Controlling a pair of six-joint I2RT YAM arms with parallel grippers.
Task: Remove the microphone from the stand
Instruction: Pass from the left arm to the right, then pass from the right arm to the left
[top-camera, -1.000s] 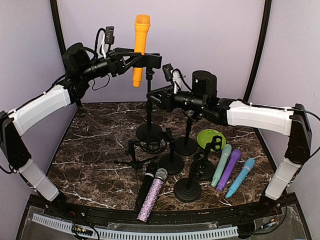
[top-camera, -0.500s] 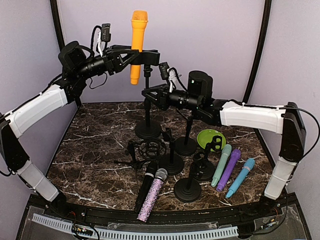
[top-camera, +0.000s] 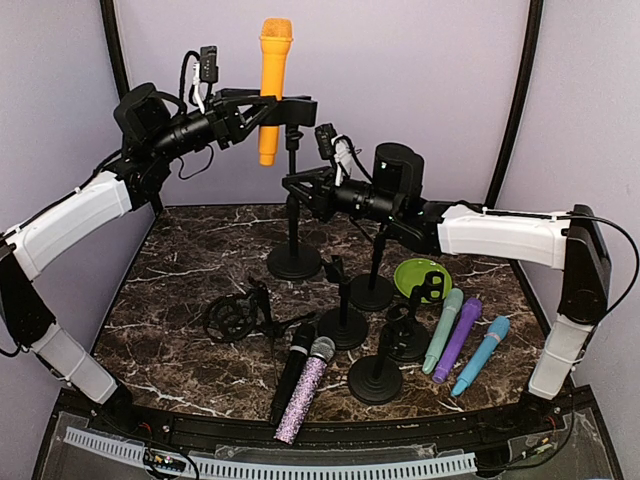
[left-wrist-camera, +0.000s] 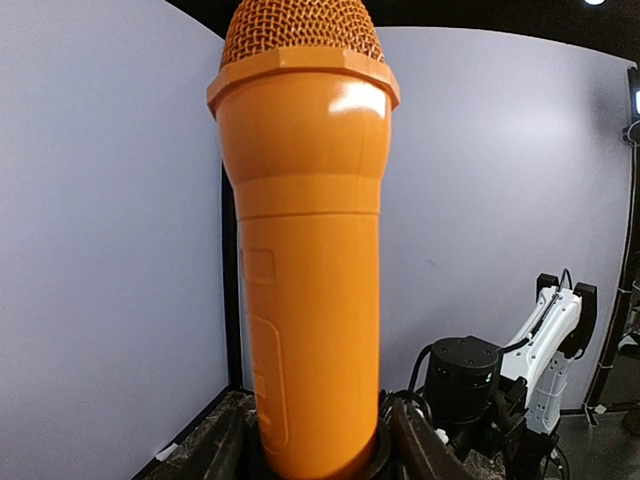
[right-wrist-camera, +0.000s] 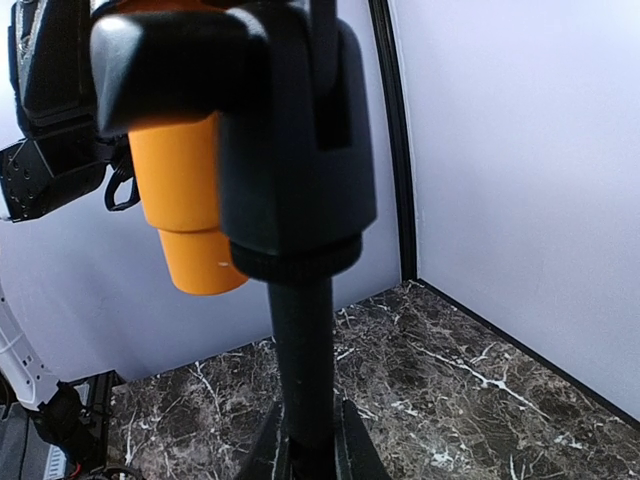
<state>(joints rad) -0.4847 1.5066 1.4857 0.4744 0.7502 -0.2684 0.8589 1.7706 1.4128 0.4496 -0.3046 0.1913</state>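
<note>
From the top camera, the orange microphone (top-camera: 274, 85) is up high at the back of the bench (top-camera: 180, 250), standing upright in the clip (top-camera: 297, 108) of the tall stand (top-camera: 294, 262), so it's not out yet. The left gripper (top-camera: 262, 106) reaches in from the left with its jaws pinching the mic body right by the clip, and the right gripper (top-camera: 300, 188) has its jaws clamped on the stand lower down. The only container is the green bowl (top-camera: 420, 272) on the right. I can't see anything in it, though a small stand (top-camera: 428, 290) in front hides part of it. The teal, purple and blue mics (top-camera: 458, 338) lie beside it, not in it. Left wrist camera: the orange body fills the frame, rising straight up from between the fingers (left-wrist-camera: 425, 455). Right wrist camera: the stand's pole (right-wrist-camera: 305, 370) runs up from between the pressed fingers (right-wrist-camera: 265, 450) to the clip, with the mic's tail poking out below, just beside it. My worry: if the clip grips tight, pulling up drags the whole stand along, and if the right grip slips, the base could tip into the other short stands (top-camera: 344, 315) nearby. Pulling at an angle could also wedge the mic in the clip
</note>
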